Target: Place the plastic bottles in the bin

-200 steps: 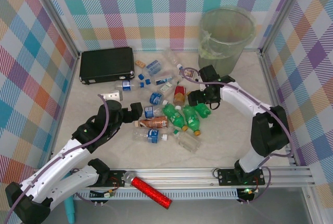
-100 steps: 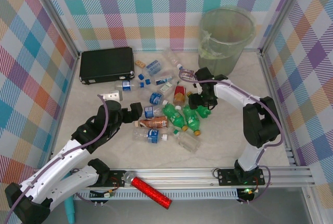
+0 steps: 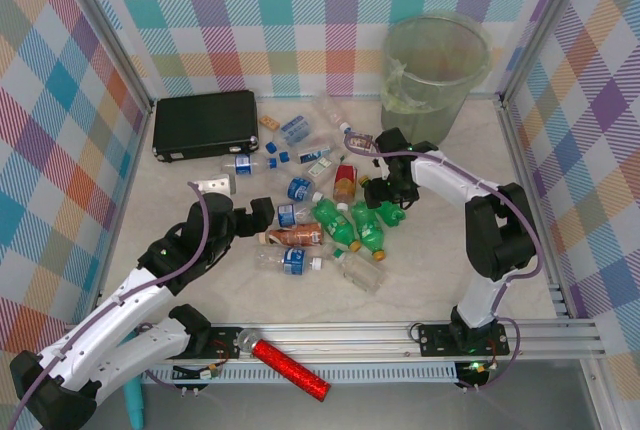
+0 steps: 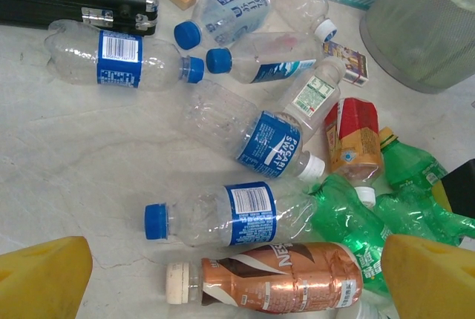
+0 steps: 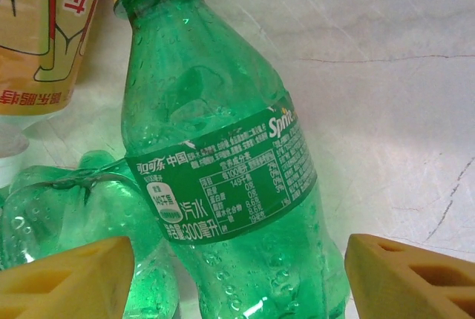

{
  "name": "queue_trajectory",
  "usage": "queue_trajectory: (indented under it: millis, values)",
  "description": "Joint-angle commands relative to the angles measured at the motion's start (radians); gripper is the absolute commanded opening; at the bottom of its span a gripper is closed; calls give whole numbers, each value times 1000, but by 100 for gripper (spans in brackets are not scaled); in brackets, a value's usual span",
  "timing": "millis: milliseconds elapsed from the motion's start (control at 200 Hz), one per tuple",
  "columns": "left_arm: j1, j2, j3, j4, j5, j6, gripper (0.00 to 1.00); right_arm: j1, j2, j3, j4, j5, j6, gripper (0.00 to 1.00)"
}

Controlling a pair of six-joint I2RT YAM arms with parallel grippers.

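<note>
Many bottles (image 3: 335, 222) strewn, black case (image 3: 205, 123) far-left, red cylinder (image 3: 290, 368) near edge

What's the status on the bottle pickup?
Left hand open. Right hand open, straddling green plastic Sprite bottle, not gripped yet. Second green bottle crowds the hand.

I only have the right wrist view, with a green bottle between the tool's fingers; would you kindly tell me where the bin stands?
Observer: The bin stands at the table's far right, just beyond the right tool.
Operator: Thank you; what is the left tool doing?
Observer: The left tool is open beside the brown bottle, holding nothing.
Operator: What else lies near the pile?
Observer: A flat black case lies at the far left.
</note>
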Motion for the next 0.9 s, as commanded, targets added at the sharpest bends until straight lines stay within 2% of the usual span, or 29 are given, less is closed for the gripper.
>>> queue_trajectory:
  millis: [0, 500, 895]
  values:
    - [-10, -4, -11, 29, 9, -1, 99, -12, 19, 21, -28, 16, 6, 74]
    - [-10, -3, -11, 41, 15, 5, 100, -22, 60, 38, -36, 8, -1, 74]
    - [-10, 76, 8, 80, 39, -1, 100, -34, 96, 68, -40, 3, -9, 72]
